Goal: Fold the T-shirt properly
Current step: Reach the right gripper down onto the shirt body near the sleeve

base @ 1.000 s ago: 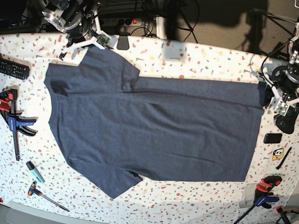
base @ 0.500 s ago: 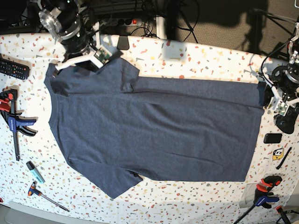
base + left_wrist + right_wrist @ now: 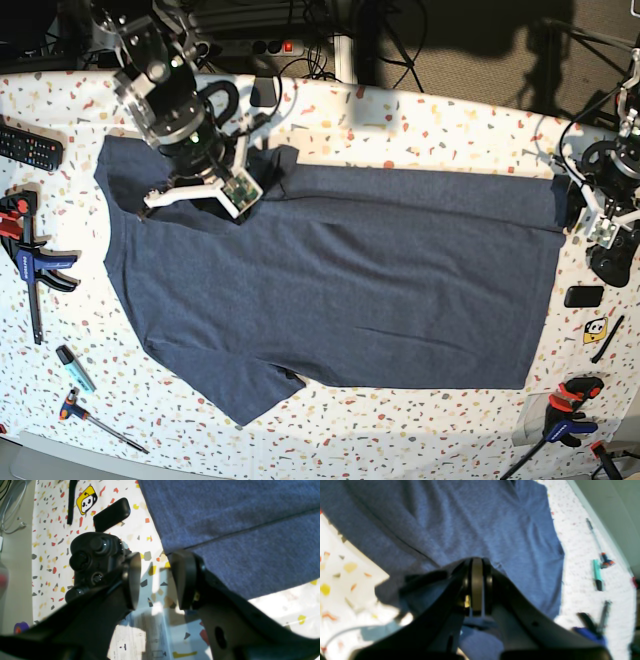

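The T-shirt (image 3: 340,280) sleeve is hidden under the right gripper (image 3: 477,610), closed on unseen fabric perhaps, while the left gripper (image 3: 155,580) is held partly open and empty.

The T-shirt (image 3: 340,280) is showing as matt, heathered knit cloth, soft and faintly fuzzy, with a stitched hem along its edge. Beneath the T-shirt, the table (image 3: 420,120) is looking like a smooth, hard speckled terrazzo-style surface, catching bright light. Just beside the T-shirt's hem, the left gripper (image 3: 155,580) is presenting smooth black plastic jaws with a slight sheen. Near it, a black controller (image 3: 95,557) is gleaming as glossy moulded plastic, and a yellow sticker (image 3: 86,500) is lying flat and shiny.
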You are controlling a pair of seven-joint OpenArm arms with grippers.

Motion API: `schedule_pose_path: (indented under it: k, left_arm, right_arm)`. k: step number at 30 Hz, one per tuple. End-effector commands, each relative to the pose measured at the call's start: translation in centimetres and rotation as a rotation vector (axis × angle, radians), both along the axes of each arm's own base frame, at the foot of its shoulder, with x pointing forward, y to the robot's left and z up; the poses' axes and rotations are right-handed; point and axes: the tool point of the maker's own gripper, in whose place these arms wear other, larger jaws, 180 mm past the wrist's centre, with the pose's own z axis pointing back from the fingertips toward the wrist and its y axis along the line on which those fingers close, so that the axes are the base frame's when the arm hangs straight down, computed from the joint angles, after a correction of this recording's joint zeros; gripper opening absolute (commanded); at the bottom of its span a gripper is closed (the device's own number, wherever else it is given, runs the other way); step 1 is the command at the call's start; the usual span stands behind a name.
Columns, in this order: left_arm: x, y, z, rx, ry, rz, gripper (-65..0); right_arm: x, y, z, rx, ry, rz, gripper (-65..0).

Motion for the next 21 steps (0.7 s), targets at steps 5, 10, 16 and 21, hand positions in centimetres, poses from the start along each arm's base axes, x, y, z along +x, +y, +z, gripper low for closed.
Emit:
schedule_pose_path:
  k: [5,10,16,21]
  left_arm:
    - [0.9,0.6,1.6,0.01,-0.051,0.001,-41.8]
    - [0.9,0.6,1.6,0.01,-0.049,0.001,-41.8]
    - [0.9,0.6,1.6,0.01,-0.05,0.001,-41.8]
    - [0.9,0.6,1.6,0.01,-0.049,0.001,-41.8]
  right_arm:
    - [3.0,1.9,0.6,0.076,-0.06,-0.004,-65.0]
    - [5.5,3.4,0.5,0.123,-0.066,-0.027,-65.0]
    - [7.2,4.0,-1.3,0.123,-0.029,-0.056,-65.0]
    - [8.3,3.9,-1.1,0.122,-0.036,-0.064,-65.0]
